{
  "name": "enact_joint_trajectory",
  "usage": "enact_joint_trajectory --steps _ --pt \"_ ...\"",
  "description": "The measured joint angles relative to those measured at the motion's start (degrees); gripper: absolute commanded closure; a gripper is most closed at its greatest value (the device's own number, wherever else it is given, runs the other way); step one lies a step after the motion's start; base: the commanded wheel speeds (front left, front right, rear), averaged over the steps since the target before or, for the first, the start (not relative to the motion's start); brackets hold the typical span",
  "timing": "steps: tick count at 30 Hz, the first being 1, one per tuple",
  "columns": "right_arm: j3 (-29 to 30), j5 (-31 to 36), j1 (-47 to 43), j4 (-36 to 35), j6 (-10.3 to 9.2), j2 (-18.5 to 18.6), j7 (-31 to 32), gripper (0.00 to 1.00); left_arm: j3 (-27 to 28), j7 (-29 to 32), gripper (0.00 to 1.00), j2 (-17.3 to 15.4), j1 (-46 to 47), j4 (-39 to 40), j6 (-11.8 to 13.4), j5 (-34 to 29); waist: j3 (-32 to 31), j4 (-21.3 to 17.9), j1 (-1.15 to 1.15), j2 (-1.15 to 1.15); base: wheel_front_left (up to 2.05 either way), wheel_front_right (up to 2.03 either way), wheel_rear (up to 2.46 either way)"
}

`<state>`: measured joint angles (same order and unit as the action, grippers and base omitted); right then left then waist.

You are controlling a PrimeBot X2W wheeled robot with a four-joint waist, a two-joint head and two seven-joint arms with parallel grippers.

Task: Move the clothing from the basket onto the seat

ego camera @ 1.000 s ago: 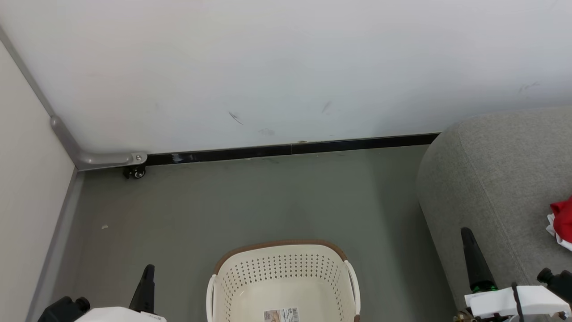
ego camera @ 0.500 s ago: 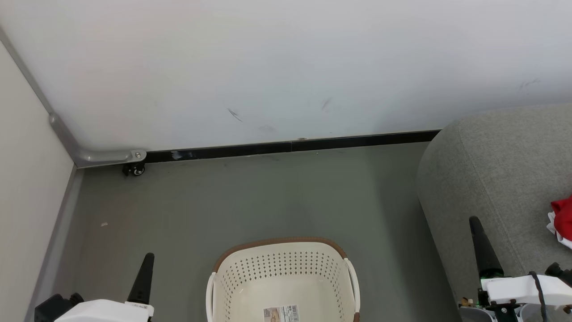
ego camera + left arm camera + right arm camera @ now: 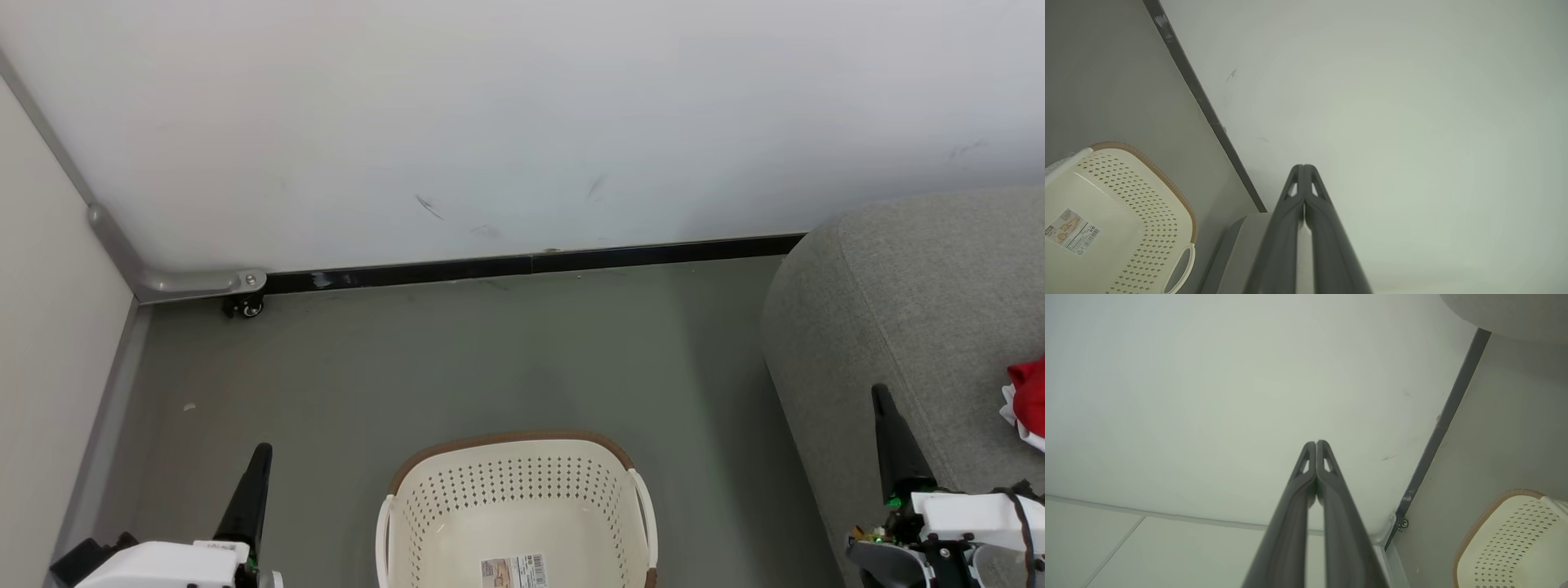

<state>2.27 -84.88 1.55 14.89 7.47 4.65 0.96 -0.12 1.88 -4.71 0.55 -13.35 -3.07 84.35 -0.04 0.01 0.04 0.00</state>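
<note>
Two grippers flank the laundry basket (image 3: 510, 488), each with its jaws pressed together and holding nothing. The left gripper (image 3: 261, 451) rises at the lower left over the floor (image 3: 457, 359). The right gripper (image 3: 880, 394) rises at the lower right, in front of the rounded side of the grey upholstered seat (image 3: 914, 302).

One red garment with white trim (image 3: 1027, 388) lies on top of the seat at the right edge of the head view, cut off by the frame and a little to the right of the right gripper. The basket stands on the floor between the two grippers, and its pale bottom shows a printed label (image 3: 514, 570).

A strip of bare floor separates the basket's right handle from the seat's side. Beyond the basket's brown far rim, open floor runs up to a black baseboard (image 3: 531, 265) under a scuffed white wall (image 3: 522, 122). The seat's far corner reaches close to that baseboard.

On the left, a pale panel (image 3: 49, 327) closes in the floor. Its grey metal rail (image 3: 188, 286) bends along the wall foot, with a small black castor (image 3: 243, 308) under its end. A small pale speck (image 3: 189, 407) lies on the floor near the panel.
</note>
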Motion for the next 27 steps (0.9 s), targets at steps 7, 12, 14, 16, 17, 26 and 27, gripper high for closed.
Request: enact_joint_trajectory --steps 7,12,14,16,17,26,27 --pt "0.6 -6.1 1.0 0.0 0.0 0.3 0.8 1.0 1.2 1.2 1.0 0.4 1.1 -0.3 -1.6 5.4 0.1 0.0 0.0 0.0 0.0 0.0 0.0" --pt "0.9 -10.2 1.2 0.0 0.0 0.4 1.3 1.0 2.2 2.2 1.0 0.9 1.4 -0.6 -3.0 9.1 0.2 0.0 0.0 0.0 0.0 0.0 0.0" --pt "1.0 -10.5 1.2 0.0 0.0 0.5 1.3 1.0 2.3 2.2 1.0 0.9 1.6 -0.7 -3.1 9.3 0.2 0.0 -0.01 0.0 0.0 0.0 0.0" --pt "1.0 -10.5 1.2 0.0 0.0 0.5 1.3 1.0 2.3 2.2 1.0 0.9 1.8 -0.8 -3.1 9.3 0.2 0.0 -0.01 0.0 0.0 0.0 0.0" --pt "1.0 -10.5 1.2 0.0 0.0 0.5 1.3 1.0 2.3 2.2 1.0 0.9 1.9 -0.8 -3.1 9.3 0.2 0.0 -0.01 0.0 0.0 0.0 0.0" --pt "1.0 -10.5 1.2 0.0 0.0 0.5 1.3 1.0 2.4 2.2 1.0 0.9 2.0 -1.2 -3.3 9.3 0.2 0.0 -0.01 0.0 0.0 0.0 0.0" --pt "1.0 -10.5 1.2 0.1 0.0 0.5 1.4 1.0 2.4 2.2 1.0 0.9 2.0 -1.3 -3.3 9.3 0.2 0.0 -0.02 0.0 0.0 0.0 0.0"
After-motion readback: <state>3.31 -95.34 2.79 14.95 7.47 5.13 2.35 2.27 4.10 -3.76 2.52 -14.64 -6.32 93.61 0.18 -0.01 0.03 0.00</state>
